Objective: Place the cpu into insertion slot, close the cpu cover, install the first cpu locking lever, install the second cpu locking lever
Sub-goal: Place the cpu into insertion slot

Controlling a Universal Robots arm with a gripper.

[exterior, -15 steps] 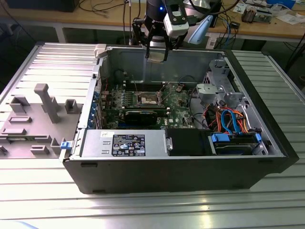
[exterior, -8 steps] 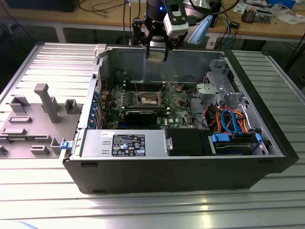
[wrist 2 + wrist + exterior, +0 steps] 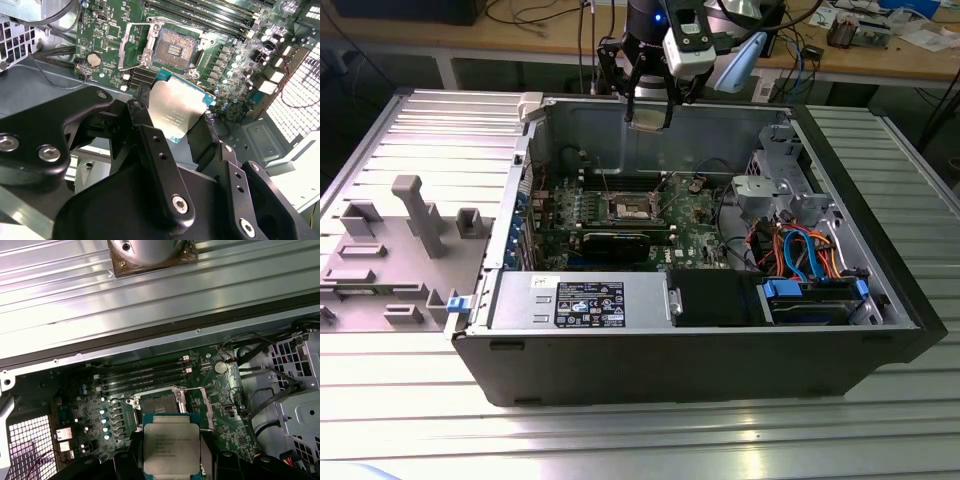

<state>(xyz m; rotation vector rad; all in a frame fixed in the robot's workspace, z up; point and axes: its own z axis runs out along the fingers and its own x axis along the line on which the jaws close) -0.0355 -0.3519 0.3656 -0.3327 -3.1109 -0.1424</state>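
My gripper (image 3: 649, 100) hangs in front of the back wall of the open computer case, shut on the cpu (image 3: 649, 113). In both wrist views the cpu (image 3: 175, 107) (image 3: 171, 447) is a silver-topped square chip with a green edge, pinched by its sides between the black fingers (image 3: 141, 107). Well below it lies the insertion slot (image 3: 175, 48) (image 3: 157, 402) (image 3: 632, 208), its dark pin field bare. The cpu cover (image 3: 131, 47) stands swung open beside the slot as a silver frame.
The case (image 3: 570, 370) lies on a ribbed metal table. Along its front sit a power supply (image 3: 575, 300) and a black drive box (image 3: 715, 298). A drive cage with coloured cables (image 3: 805, 255) fills its exterior-view right. A grey fixture (image 3: 410, 215) stands left of the case.
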